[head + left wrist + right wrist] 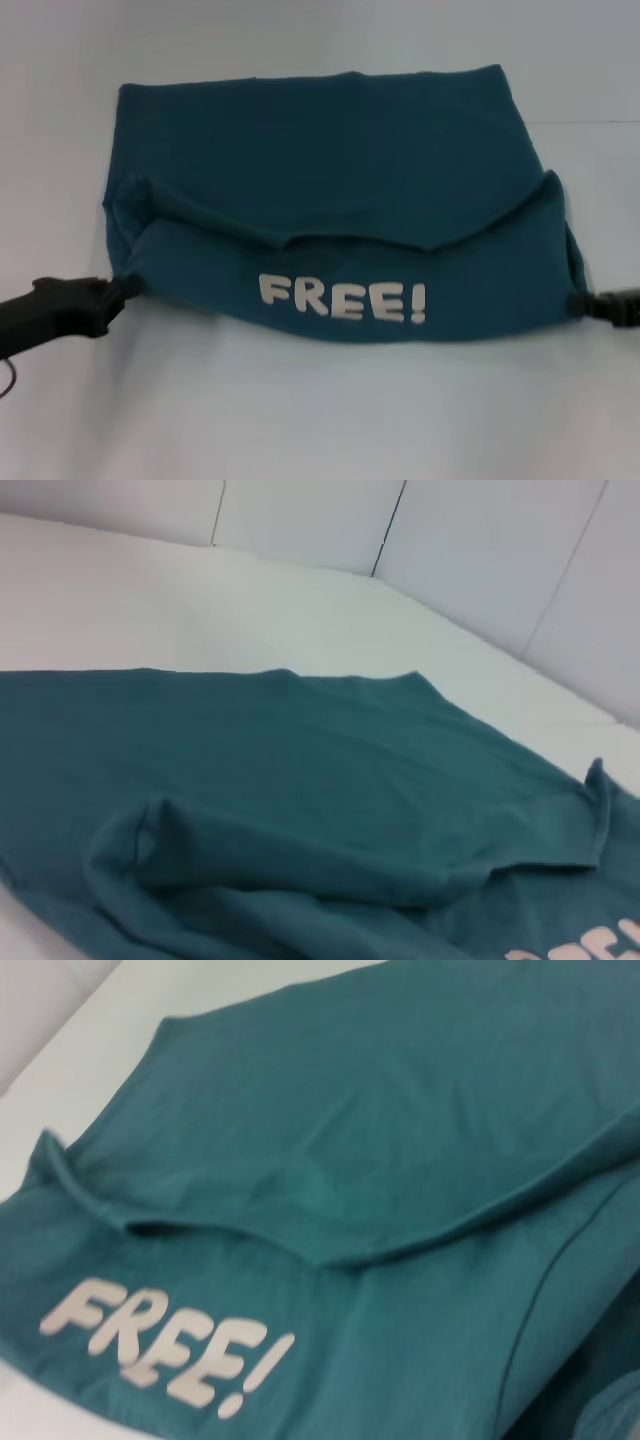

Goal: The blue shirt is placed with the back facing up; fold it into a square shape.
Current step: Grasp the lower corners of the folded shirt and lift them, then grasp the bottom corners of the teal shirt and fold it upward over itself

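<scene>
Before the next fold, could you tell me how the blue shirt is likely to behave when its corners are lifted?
The blue shirt will probably sag: its folded-over lettered edge already curves and wrinkles between the left end effector and right end effector. It looks light and thin, so it may shift easily on the smooth table.

Head view: high and frontal, looking down over the whole blue shirt (330, 190) on the white table (320, 410), the left gripper (122, 288) and right gripper (575, 303) at opposite lower corners. Wrist views: low and close, each looking inward from its gripper across the fabric — both share the folded edge and the white lettering (165, 1340).
</scene>
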